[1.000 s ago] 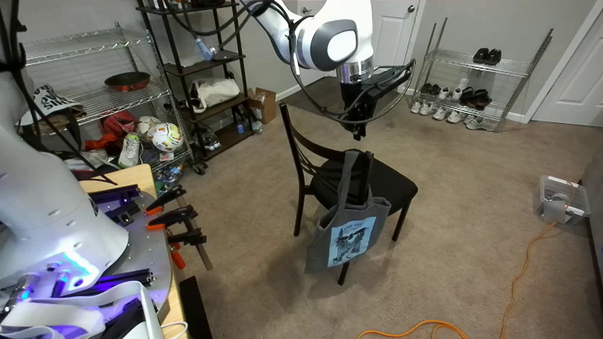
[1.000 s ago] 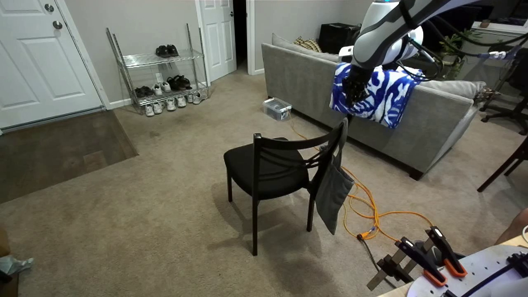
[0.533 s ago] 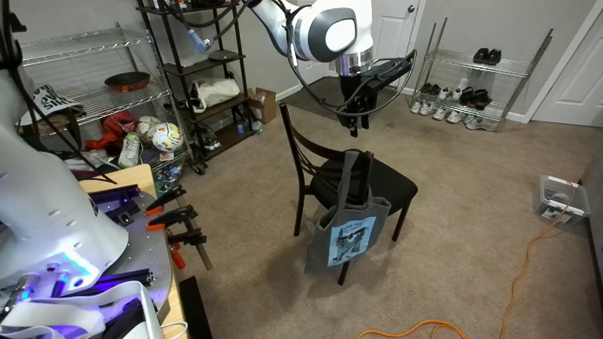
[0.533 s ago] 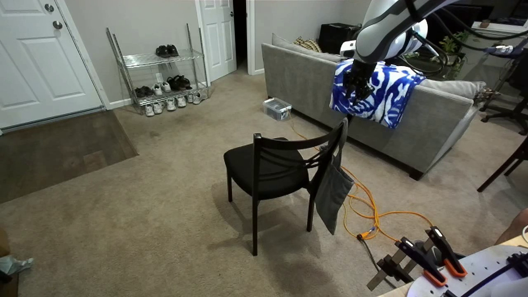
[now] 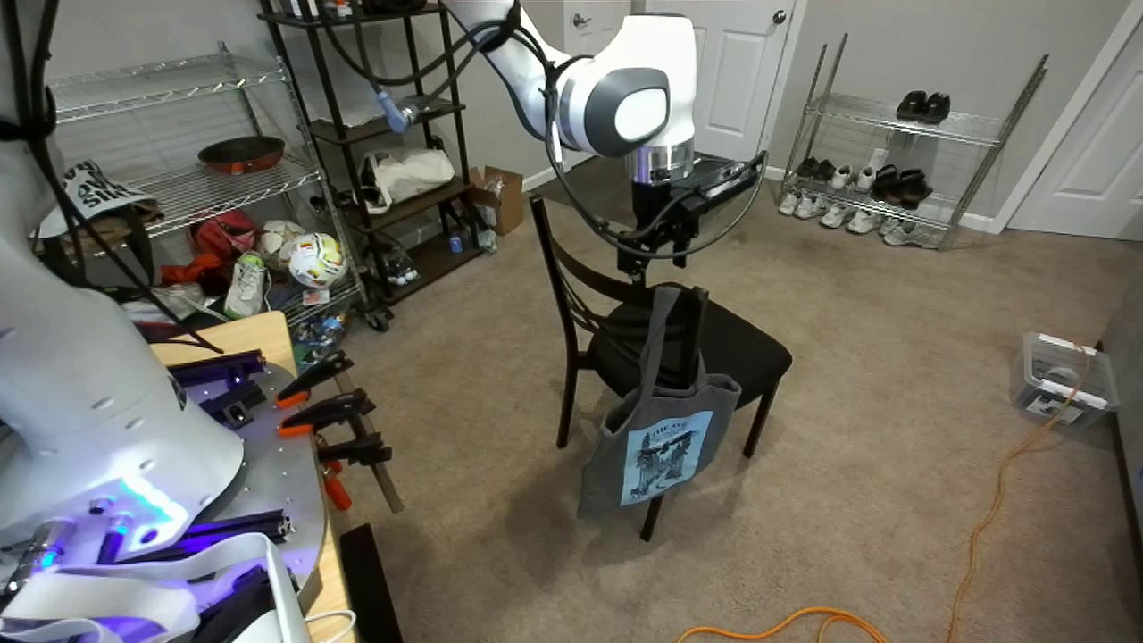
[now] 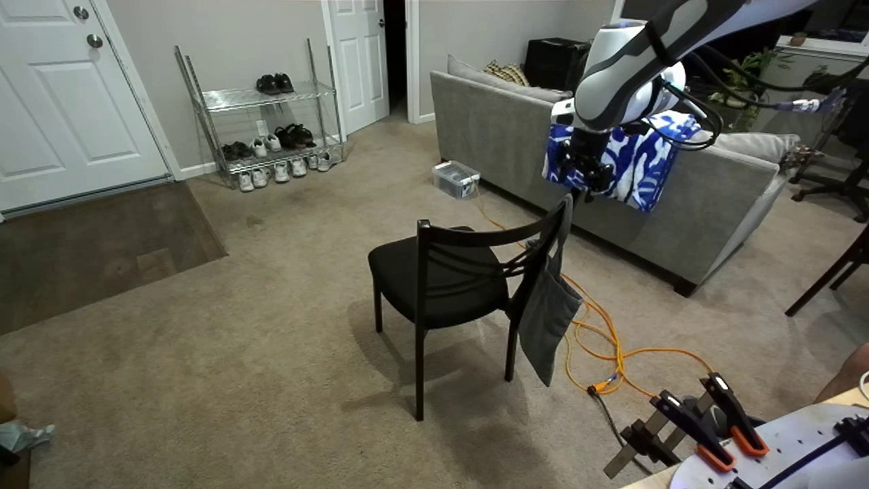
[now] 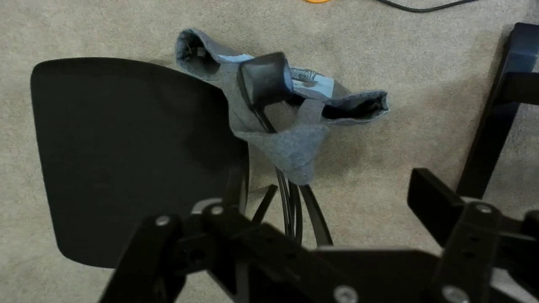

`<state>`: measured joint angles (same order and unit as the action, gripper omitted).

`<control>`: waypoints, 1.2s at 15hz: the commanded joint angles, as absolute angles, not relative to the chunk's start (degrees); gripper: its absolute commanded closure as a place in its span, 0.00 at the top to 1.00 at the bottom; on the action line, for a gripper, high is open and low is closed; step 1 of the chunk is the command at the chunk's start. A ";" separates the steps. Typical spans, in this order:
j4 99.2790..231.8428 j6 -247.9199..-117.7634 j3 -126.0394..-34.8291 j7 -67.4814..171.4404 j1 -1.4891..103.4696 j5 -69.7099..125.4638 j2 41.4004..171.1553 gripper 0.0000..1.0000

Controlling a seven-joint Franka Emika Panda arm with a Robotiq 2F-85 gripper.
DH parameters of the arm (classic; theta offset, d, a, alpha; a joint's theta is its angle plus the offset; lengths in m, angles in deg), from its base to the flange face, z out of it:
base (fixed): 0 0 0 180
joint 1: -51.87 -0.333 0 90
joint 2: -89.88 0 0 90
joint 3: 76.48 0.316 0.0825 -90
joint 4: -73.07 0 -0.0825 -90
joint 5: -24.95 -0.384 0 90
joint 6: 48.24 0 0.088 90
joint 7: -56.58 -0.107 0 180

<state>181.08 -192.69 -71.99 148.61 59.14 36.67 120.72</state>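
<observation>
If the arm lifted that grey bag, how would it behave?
The grey bag is probably floppy: it hangs sagging and folded. Its strap, looped around the chair post, might snag. Looking like cloth, it likely won't break.

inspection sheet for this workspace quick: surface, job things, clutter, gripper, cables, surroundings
Surface: beige carpet, with the chair standing upright on it.
Job's things: gray tote bag hanging by its strap from a back post of the chair.
Clutter: clear plastic bin on the carpet near the sofa.
Gripper: open, nothing in its grasp, above the chair.
Cables: orange cord looped on the carpet, plus a black cord.
Surroundings: blue-and-white blanket draped over the sofa, shoes farther off.
</observation>
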 commanded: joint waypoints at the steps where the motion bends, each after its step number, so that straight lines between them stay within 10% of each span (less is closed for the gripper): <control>1: 178.98 -190.68 -71.49 149.99 59.52 35.28 122.91 1.00; 6: 176.50 -189.17 -71.41 150.08 59.75 35.25 125.76 0.95; 7: 176.11 -188.83 -71.41 150.07 59.76 35.27 126.16 0.74; 18: 176.70 -190.50 -71.41 149.65 59.77 35.92 123.65 0.03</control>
<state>173.94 -189.90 -71.58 148.61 59.20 36.67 126.85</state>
